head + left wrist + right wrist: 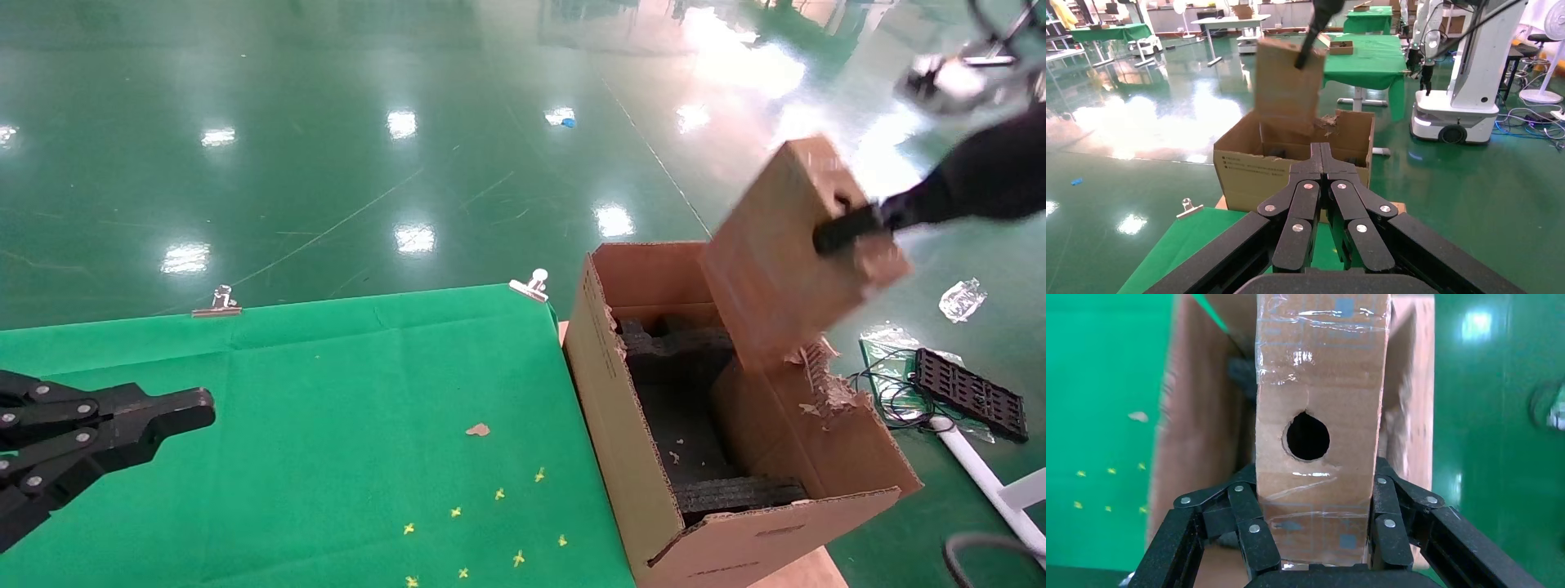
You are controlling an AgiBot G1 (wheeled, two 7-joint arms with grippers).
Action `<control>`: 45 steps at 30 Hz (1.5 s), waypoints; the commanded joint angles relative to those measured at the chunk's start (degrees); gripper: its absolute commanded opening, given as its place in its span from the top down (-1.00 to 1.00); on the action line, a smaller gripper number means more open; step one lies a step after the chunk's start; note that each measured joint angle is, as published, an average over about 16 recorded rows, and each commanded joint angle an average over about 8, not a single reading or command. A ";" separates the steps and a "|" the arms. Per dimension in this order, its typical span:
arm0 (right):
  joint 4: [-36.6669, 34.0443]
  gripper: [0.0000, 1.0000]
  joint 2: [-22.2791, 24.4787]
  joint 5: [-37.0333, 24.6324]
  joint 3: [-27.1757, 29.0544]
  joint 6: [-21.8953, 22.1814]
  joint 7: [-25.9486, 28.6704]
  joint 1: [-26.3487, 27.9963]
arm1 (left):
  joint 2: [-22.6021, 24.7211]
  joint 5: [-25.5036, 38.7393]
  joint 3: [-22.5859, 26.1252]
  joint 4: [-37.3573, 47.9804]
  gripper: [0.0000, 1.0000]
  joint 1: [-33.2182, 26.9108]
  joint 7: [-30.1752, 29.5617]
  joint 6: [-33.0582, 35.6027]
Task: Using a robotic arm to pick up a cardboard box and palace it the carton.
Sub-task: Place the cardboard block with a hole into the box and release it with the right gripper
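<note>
One green-clothed surface (pixel 327 392) lies beneath the parked left gripper (pixel 184 412), whose fingers are pressed together. Beside that surface stands the open carton (pixel 621 457), black foam blocks (pixel 735 494) inside. Above its opening, the right gripper (pixel 1315 496) clamps its fingers on the tilted cardboard box (pixel 797 253), round hole (pixel 1307 436) between them.

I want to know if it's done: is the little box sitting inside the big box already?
No, the right gripper holds the cardboard box above the carton.
</note>
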 commanded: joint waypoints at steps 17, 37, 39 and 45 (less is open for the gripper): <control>-3.19 1.00 1.50 -1.04 -3.25 5.88 4.15 -11.76 | -0.03 -0.04 0.06 0.00 -1.00 -0.01 0.03 -0.03; -8.85 1.00 -2.18 2.25 -3.68 15.62 1.57 -26.56 | -0.05 -0.09 0.13 0.00 -1.00 -0.03 0.07 -0.06; -9.71 1.00 -2.80 2.98 -3.45 16.94 0.74 -28.35 | -0.06 -0.09 0.14 0.00 -1.00 -0.03 0.07 -0.06; -12.68 1.00 -4.45 5.25 -2.51 20.68 -2.65 -33.24 | -0.07 -0.11 0.16 0.00 -1.00 -0.03 0.08 -0.07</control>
